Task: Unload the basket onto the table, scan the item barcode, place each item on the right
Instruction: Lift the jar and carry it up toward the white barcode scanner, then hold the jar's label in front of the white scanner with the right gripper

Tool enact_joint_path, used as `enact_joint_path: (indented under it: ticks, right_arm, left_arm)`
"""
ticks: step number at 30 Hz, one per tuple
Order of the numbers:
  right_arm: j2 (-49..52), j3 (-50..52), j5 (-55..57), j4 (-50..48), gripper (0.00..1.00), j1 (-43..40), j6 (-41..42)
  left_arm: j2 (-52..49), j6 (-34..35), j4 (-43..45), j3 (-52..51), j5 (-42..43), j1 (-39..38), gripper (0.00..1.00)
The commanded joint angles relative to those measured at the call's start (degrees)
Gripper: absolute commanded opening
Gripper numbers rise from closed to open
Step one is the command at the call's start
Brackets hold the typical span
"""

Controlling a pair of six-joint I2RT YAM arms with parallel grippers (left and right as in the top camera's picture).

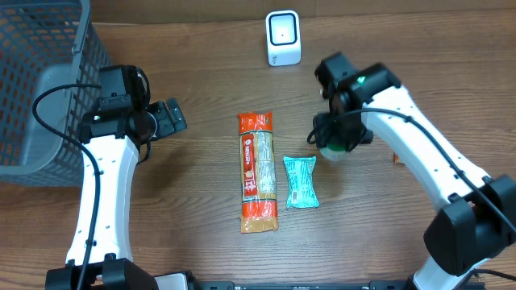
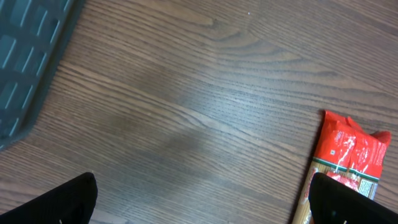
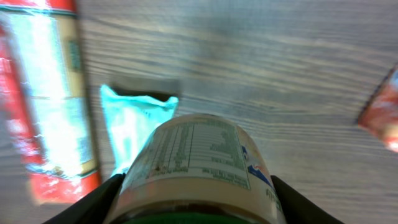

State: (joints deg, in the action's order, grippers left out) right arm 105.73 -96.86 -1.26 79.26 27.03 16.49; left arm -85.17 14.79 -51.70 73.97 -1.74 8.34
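Right end effector (image 3: 196, 202) clamps the labelled jar (image 3: 199, 152) just beside the teal packet (image 3: 134, 127); left end effector (image 2: 205, 202) hangs wide apart.

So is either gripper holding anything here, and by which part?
The right gripper holds a labelled jar, clamped across its sides near its green end. The left gripper is open and holds nothing.

The whole background is a brown wooden desk (image 1: 201, 48) with fine dark grain running across it. The light falls from above and is soft, so the shadows on the wood are pale and blurred. A grey mesh basket (image 1: 48, 32) stands at the far left corner.
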Motion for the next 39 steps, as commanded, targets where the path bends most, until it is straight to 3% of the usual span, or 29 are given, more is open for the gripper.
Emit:
enact_joint_path:
  ticks: [1,6,12,21,28,39]
  right_arm:
    - [-0.2,-10.3,-0.5,3.9,0.36,-0.1,-0.2]
    - [2.9,-22.3,-1.6,11.7,0.35,-0.2,-0.2]
    - [8.8,-23.5,-1.6,10.8,0.37,-0.2,-0.2]
    - [17.6,-23.5,-0.9,-10.0,0.36,-0.1,-0.5]
    - [18.2,-23.3,8.5,-27.6,0.36,-0.1,-0.9]
    - [20.1,-23.2,13.6,-49.6,0.36,-0.1,-3.7]
  left_arm:
    - [0.0,-0.7,0.0,0.3,0.2,-0.1,1.00]
    - [0.0,-0.7,0.0,0.3,0.2,-0.1,1.00]
    - [0.0,-0.7,0.0,0.3,0.2,-0.1,1.00]
    - [0.0,-0.7,0.0,0.3,0.2,-0.1,1.00]
    - [0.0,-0.7,0.0,0.3,0.2,-0.1,1.00]
    - [0.0,-0.7,0.0,0.3,0.2,-0.1,1.00]
